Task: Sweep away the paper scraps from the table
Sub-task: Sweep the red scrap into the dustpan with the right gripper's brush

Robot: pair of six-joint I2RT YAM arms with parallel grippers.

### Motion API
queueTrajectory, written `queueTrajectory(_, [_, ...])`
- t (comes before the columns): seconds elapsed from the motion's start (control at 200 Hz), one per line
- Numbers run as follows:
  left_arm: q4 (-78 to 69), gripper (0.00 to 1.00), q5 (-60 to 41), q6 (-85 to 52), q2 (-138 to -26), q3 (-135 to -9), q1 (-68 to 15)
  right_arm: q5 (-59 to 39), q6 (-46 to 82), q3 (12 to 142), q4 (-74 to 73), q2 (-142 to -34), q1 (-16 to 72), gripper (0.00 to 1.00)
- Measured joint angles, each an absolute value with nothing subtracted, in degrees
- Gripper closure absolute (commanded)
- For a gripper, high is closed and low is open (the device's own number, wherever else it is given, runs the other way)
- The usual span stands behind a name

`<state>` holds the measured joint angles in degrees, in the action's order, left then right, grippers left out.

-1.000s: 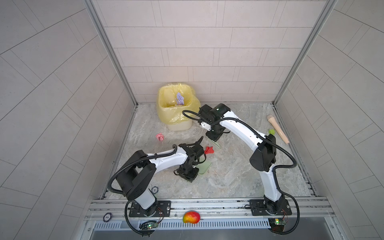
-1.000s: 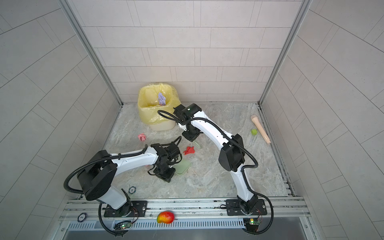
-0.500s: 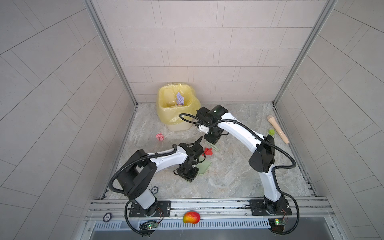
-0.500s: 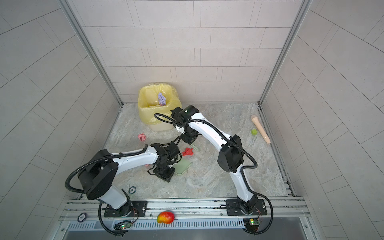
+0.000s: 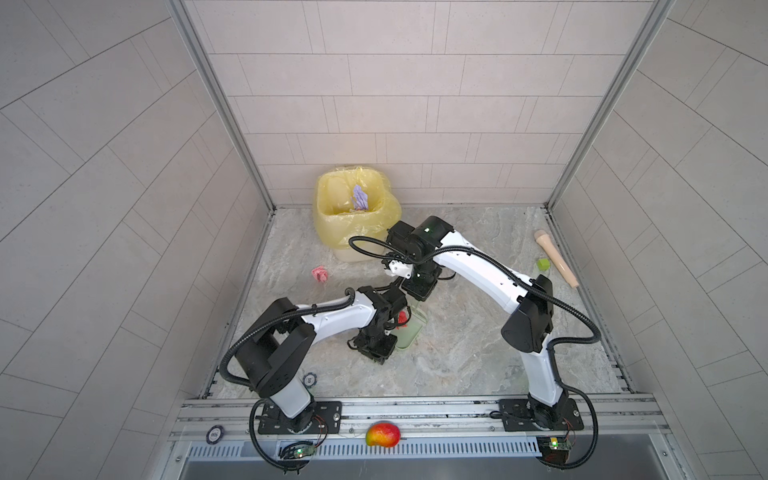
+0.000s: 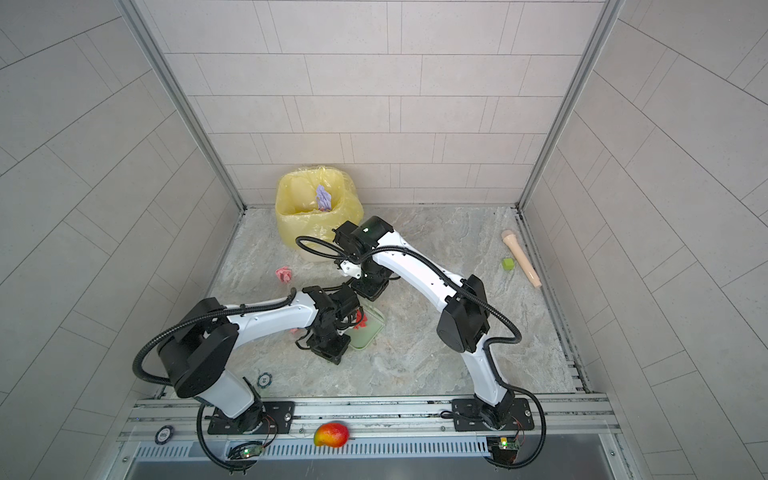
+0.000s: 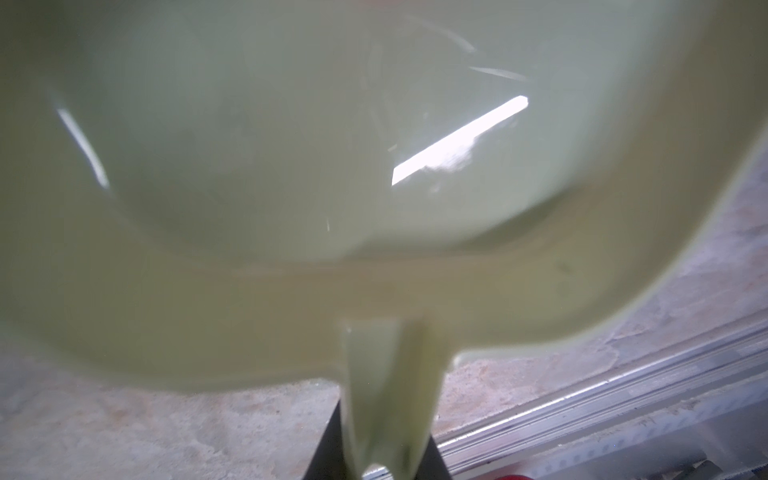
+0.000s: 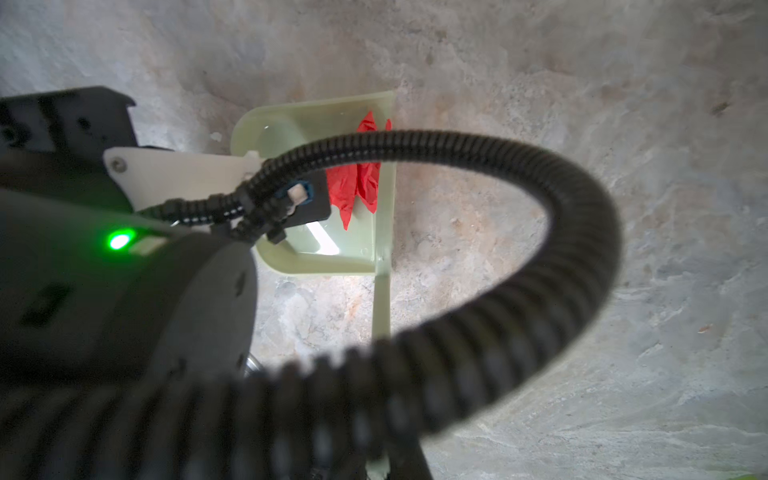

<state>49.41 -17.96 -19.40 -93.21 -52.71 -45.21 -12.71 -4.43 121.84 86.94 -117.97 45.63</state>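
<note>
left gripper [image 7: 382, 461] clamps my dustpan [image 8: 286, 124]; right gripper [image 8: 380, 471] pinches a pale strip [image 8: 381, 307] at its lip, red scrap [image 8: 357, 183] inside.

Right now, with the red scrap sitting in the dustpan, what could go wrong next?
First, the red scrap lies at the open mouth of the dustpan, next to the sweeper; drawing the sweeper back, or tipping the pan held by the left hand, may spill it. Second, the black cable loops over the pan in the right wrist view and might snag. Third, the pink scrap near the yellow bin could be missed.
</note>
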Motion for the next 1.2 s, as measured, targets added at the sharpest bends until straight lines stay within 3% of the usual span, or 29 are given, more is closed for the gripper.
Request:
queueTrajectory(0.295, [49.12, 1.0, -17.96, -19.42, -93.21, -52.69, -45.08, -9.8, -4.01, 118.83, 87.64, -114.78, 44.69, 1.0])
queueTrajectory(0.6, [48.69, 1.0, -17.96, -19.42, -93.21, -52.38, -45.01, -7.4, -2.11, 123.96, 85.52, -116.36, 44.01, 1.0])
queueTrajectory(1.201, [48.73, 1.0, -17.82, -19.42, -93.21, -52.36, -45.01, -18.02, -3.42, 122.85, 86.83, -119.39, 45.98, 1.0])
